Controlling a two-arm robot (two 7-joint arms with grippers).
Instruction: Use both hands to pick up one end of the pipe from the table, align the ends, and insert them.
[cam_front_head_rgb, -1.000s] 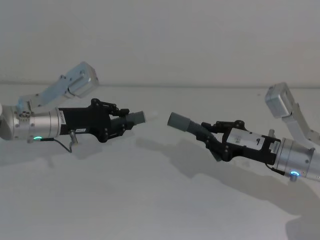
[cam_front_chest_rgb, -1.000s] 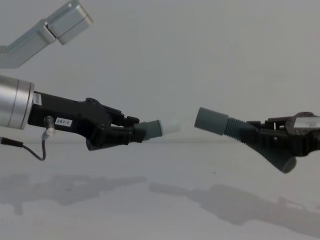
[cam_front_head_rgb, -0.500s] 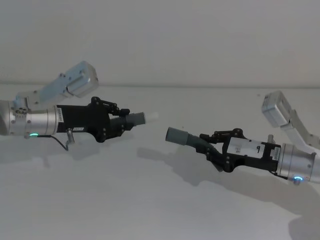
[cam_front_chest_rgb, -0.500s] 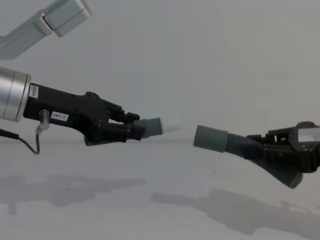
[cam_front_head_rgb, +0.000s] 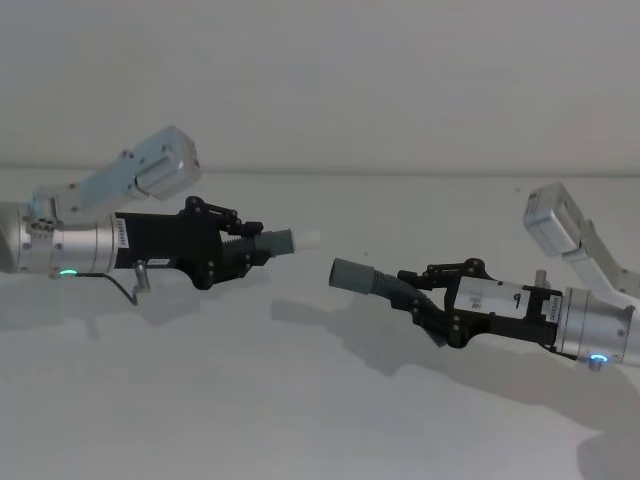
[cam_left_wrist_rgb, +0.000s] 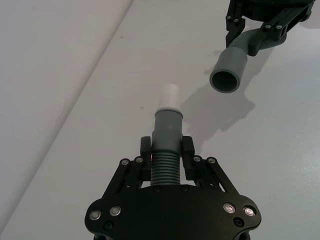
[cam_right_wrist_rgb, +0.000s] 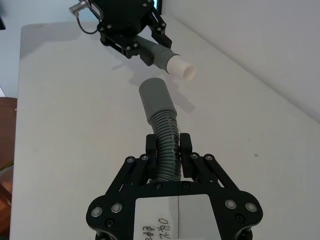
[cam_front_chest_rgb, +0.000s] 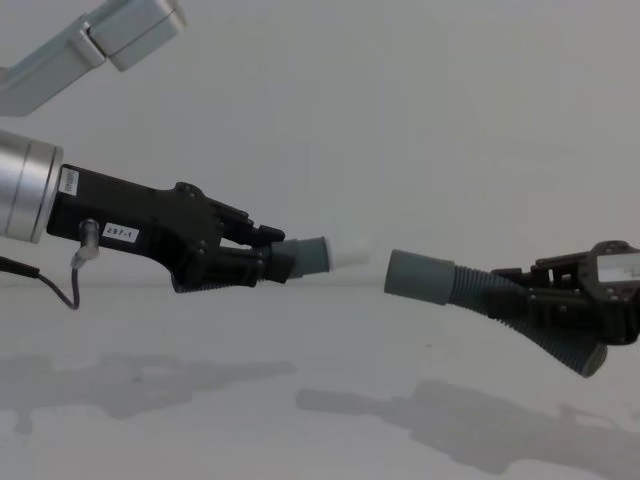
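Both pipe pieces hang above the white table (cam_front_head_rgb: 300, 400). My left gripper (cam_front_head_rgb: 245, 245) is shut on the ribbed middle of the piece with the white tip (cam_front_head_rgb: 305, 237), which points right. My right gripper (cam_front_head_rgb: 415, 290) is shut on the other ribbed grey piece (cam_front_chest_rgb: 470, 288). Its wide open cuff (cam_front_head_rgb: 352, 274) points left. The cuff sits slightly lower than the tip and a short gap apart, the two not touching. In the left wrist view the white tip (cam_left_wrist_rgb: 171, 95) faces the cuff's open mouth (cam_left_wrist_rgb: 228, 70), offset to one side.
A plain wall stands behind the table's far edge (cam_front_head_rgb: 400, 172). Each arm's silver elbow link rises behind its wrist, on the left (cam_front_head_rgb: 150, 165) and on the right (cam_front_head_rgb: 560, 215). Shadows of both arms lie on the table.
The right gripper has lowered and moved slightly left with its piece, so the cuff now sits lower than the tip. The left gripper has shifted only slightly. Both grips are unchanged.
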